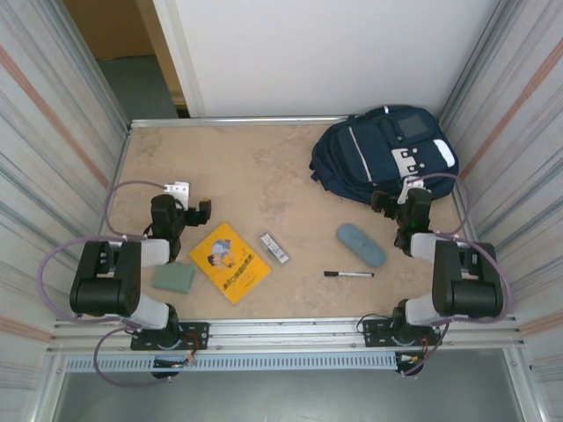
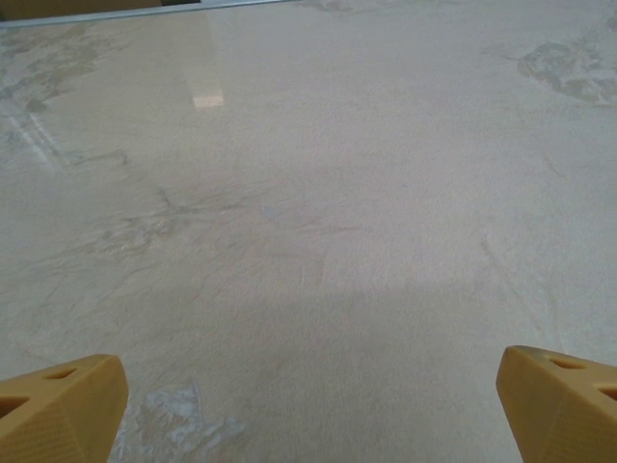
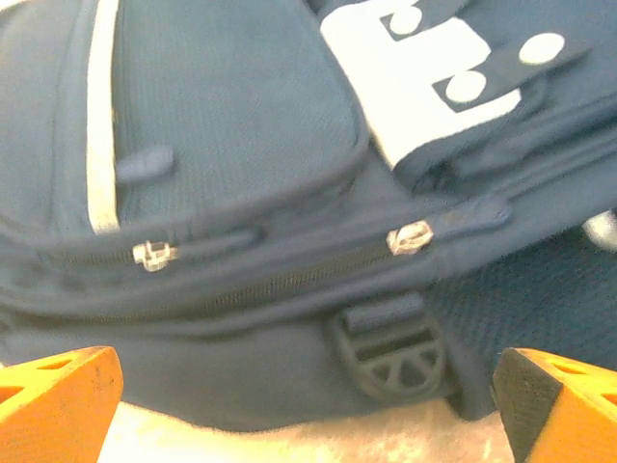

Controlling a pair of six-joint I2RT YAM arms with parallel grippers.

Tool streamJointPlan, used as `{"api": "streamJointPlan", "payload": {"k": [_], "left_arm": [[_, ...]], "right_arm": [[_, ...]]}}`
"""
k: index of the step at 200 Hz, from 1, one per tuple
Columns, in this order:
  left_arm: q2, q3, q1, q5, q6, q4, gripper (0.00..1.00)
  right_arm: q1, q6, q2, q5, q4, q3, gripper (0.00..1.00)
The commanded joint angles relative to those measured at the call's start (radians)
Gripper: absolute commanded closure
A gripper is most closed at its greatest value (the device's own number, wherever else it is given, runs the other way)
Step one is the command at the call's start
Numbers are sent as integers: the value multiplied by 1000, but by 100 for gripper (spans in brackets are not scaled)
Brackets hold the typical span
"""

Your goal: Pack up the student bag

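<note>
Both pairs of fingers are spread wide, gripping nothing. My left gripper (image 2: 308, 410) hangs over the table (image 2: 318, 193), near left. My right gripper (image 3: 308, 410) faces the student bag (image 3: 241, 145), lying far right, just beyond my fingertips.

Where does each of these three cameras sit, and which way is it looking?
Top external: fixed above and behind the arms, looking down on the table; both arms show.
Left wrist: on the left arm, facing bare table; left gripper open, fingertips at bottom corners.
Right wrist: on the right arm, close on the student bag zips; right gripper open likewise.
Shared: top and right wrist both see the student bag.
</note>
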Motion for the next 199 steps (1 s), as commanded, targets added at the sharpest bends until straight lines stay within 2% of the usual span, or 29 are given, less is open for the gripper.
{"api": "streamJointPlan", "payload": {"k": [1,23,32,49,56,66,75,99,109,151,182,199], "left_arm": [[-147,97,-97,-116,60,-202,1],[-264,178,-261,-277,30,-433,1],[-285,214,-341,-348,16,-531,1],[-307,205,-428,-398,-15,-566,1],[-323,199,-432,-387,-87,-575,1],[-347,214,-426,-366,-232,-674,1],[-362,209,-413,-310,-292,-721,1],[-377,142,-405,-102,-250,-682,1],[-374,118,-417,-62,-224,-666,1],[-357,52,-450,-41,-186,-581,1],[-366,5,-447,-29,-203,-511,1],[-360,14,-450,-24,-197,-515,1]], "right_arm": [[-13,82,-131,-12,-224,100,1],[-1,159,-200,-7,-307,144,1],[9,185,-195,-6,-404,201,1],[40,220,-143,-6,-598,325,0],[60,216,-119,-11,-651,364,1],[89,194,-85,-25,-706,411,2],[111,168,-51,-50,-747,452,5],[171,82,63,-117,-841,562,7],[200,52,118,-108,-872,614,10],[272,-41,395,-2,-936,855,25],[332,-144,576,221,-1022,1039,33],[344,-194,639,297,-1024,1079,47]]}}
